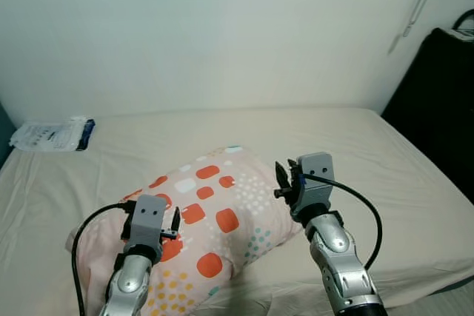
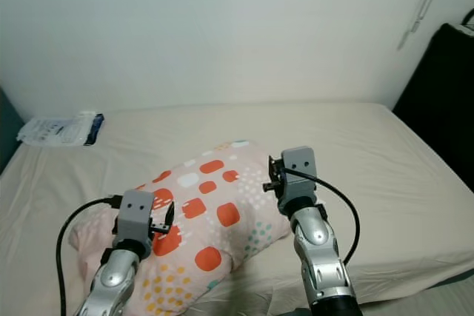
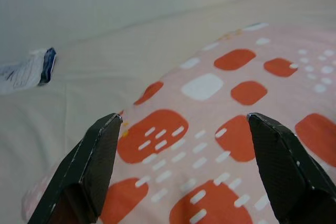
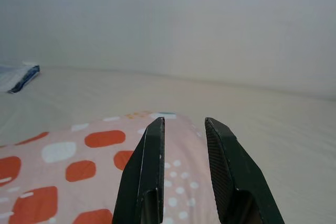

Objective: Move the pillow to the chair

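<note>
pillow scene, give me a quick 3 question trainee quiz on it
1. True or false: the pink pillow with orange and white squares lies on the beige bed.
2. Which gripper's fingers are spread wider? A) left gripper B) right gripper
3. What lies at the bed's far left corner?

Key:
1. True.
2. A; the right gripper's fingers are only narrowly apart.
3. A white and blue plastic packet.

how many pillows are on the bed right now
1. The patterned pillow lies on the near part of the bed, between the left gripper and right gripper. A white packet sits at the far left edge.
</note>
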Robot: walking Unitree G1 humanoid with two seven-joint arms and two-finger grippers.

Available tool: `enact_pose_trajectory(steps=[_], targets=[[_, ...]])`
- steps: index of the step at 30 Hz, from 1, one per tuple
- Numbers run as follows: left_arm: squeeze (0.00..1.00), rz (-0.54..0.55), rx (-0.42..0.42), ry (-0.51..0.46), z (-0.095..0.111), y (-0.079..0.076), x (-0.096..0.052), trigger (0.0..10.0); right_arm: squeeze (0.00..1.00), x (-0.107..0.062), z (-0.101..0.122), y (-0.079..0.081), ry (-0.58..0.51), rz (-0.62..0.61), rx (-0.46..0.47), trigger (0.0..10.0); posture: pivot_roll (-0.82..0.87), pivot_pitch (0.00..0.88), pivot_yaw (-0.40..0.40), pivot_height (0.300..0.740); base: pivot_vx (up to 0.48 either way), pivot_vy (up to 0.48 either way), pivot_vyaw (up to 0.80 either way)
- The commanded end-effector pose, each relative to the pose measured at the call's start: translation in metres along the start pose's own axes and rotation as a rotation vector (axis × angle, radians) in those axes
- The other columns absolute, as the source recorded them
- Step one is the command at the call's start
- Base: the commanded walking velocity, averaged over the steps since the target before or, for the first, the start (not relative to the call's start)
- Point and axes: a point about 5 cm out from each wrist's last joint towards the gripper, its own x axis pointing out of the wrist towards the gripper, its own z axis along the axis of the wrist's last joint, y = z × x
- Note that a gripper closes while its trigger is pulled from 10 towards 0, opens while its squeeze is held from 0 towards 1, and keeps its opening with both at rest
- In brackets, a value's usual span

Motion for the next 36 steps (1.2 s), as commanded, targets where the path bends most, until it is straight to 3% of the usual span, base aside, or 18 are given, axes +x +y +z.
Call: enact_pose_trajectory(steps=[1,8,11,15,19,22,25,28,31,33,36], targets=[[0.00,-0.008,0.004,-0.005,0.001,0.001,-0.001,10.0,0.00,-0.005,-0.007,-0.003,0.025,-0.008,-0.004,10.0,0.06,0.000,-0.064,0.740,0.000,0.000,0.00],[0.00,-0.011,-0.029,-0.010,0.008,-0.003,0.006,10.0,0.00,-0.015,-0.016,0.001,0.054,-0.007,0.005,10.0,0.06,0.000,-0.060,0.740,0.000,0.000,0.00],[0.00,-0.029,-0.060,-0.060,0.033,-0.021,0.034,10.0,0.00,-0.027,-0.027,0.008,0.088,0.003,0.026,10.0,0.05,0.000,-0.057,0.740,0.000,0.000,0.00],[0.00,-0.090,-0.065,-0.107,0.055,-0.033,0.047,10.0,0.00,-0.025,-0.024,0.012,0.072,0.003,0.029,10.0,0.02,0.000,-0.028,0.740,0.000,0.000,0.00],[0.00,-0.113,-0.040,-0.082,0.044,-0.031,0.037,10.0,0.00,-0.013,-0.015,0.011,0.038,-0.037,0.061,10.0,0.01,0.000,-0.010,0.740,0.000,0.000,0.00],[0.00,-0.116,-0.010,-0.006,0.015,-0.020,0.014,10.0,0.00,-0.001,-0.004,0.012,0.004,-0.061,0.080,10.0,0.00,0.000,-0.014,0.740,0.000,0.000,0.00],[0.00,0.021,-0.108,0.051,-0.001,-0.003,-0.001,10.0,0.00,-0.010,-0.011,0.012,0.031,-0.030,0.073,10.0,0.05,0.000,-0.048,0.740,0.000,0.000,0.00],[0.00,0.082,-0.110,0.030,0.004,0.002,0.006,10.0,0.00,-0.024,-0.025,0.014,0.075,0.014,0.064,10.0,0.07,0.000,-0.069,0.740,0.000,0.000,0.00],[0.00,0.081,-0.104,0.024,0.006,0.001,0.008,10.0,0.00,-0.025,-0.027,0.015,0.080,0.021,0.063,10.0,0.07,0.000,-0.069,0.740,0.000,0.000,0.00],[0.00,0.076,-0.093,-0.013,0.024,-0.007,0.023,10.0,0.00,-0.024,-0.026,0.016,0.083,0.009,0.092,10.0,0.08,0.000,-0.074,0.740,0.000,0.000,0.00],[0.00,0.080,-0.085,-0.002,0.022,-0.007,0.018,10.0,0.00,-0.019,-0.023,0.014,0.074,-0.016,0.110,10.0,0.08,0.000,-0.073,0.740,0.000,0.000,0.00]])
